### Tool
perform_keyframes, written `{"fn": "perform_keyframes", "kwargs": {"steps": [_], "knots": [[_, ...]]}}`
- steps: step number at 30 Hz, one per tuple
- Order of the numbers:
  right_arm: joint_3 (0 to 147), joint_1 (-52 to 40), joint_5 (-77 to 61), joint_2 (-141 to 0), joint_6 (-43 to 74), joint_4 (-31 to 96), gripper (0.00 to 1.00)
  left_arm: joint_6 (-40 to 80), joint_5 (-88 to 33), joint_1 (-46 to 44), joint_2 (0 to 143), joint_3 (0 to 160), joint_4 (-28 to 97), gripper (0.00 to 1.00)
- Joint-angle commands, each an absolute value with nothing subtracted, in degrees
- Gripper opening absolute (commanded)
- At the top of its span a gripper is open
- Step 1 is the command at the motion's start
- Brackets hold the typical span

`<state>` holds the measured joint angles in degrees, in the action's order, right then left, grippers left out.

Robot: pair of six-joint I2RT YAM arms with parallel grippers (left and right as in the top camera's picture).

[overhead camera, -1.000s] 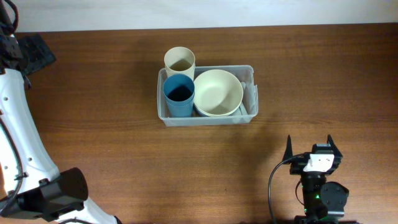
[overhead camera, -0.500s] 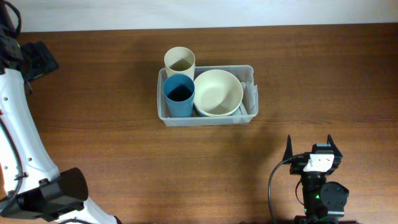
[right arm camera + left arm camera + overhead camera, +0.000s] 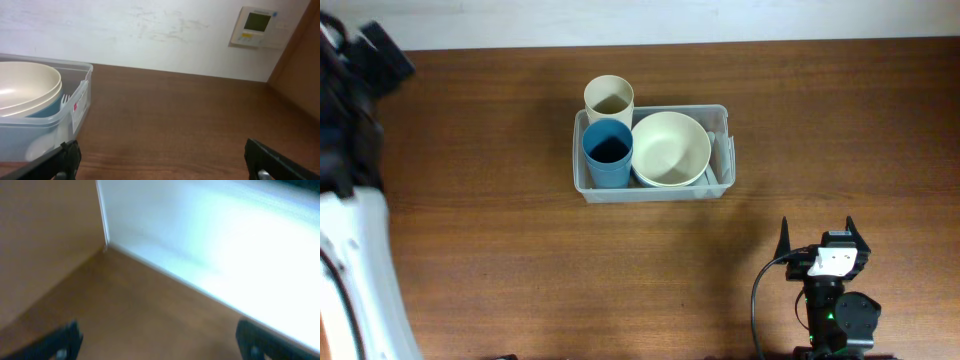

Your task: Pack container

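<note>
Counter (image 3: 470, 200) | container (image 3: 650, 192) holds blue cup (image 3: 608, 150) and cream bowl (image 3: 670, 148) side by side | left fingers (image 3: 66, 341) spread apart, empty | right fingers (image 3: 67, 157) spread apart, empty

Clear plastic container (image 3: 650, 193) sits flat on the desk (image 3: 470, 200), long side running left-right, a bit back of centre, no lid. It holds a blue cup (image 3: 608, 150) on the left and a cream bowl (image 3: 670, 148) on the right. There's a sticker (image 3: 80, 106) on the end wall.
</note>
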<state>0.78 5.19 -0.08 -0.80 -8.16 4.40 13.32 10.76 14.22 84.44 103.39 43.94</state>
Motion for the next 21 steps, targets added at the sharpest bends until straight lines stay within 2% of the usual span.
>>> {"fn": "perform_keyframes", "kwargs": {"steps": [1, 7, 16, 21], "knots": [[0.3, 4.9, -0.4, -0.2, -8.3, 4.5, 0.99, 13.7, 10.0, 10.8, 74.6, 83.0, 32.0, 1.0], [0.3, 4.9, -0.4, -0.2, -8.3, 4.5, 0.99, 13.7, 10.1, 4.4, 56.7, 52.9, 10.2, 1.0], [0.3, 4.9, -0.4, -0.2, -8.3, 4.4, 0.99, 13.7, 10.1, 3.5, 36.9, 23.8, -7.7, 1.0], [0.3, 4.9, -0.4, -0.2, -8.3, 4.5, 0.99, 13.7, 10.3, 3.5, 28.3, 15.2, -12.6, 1.0]]}}
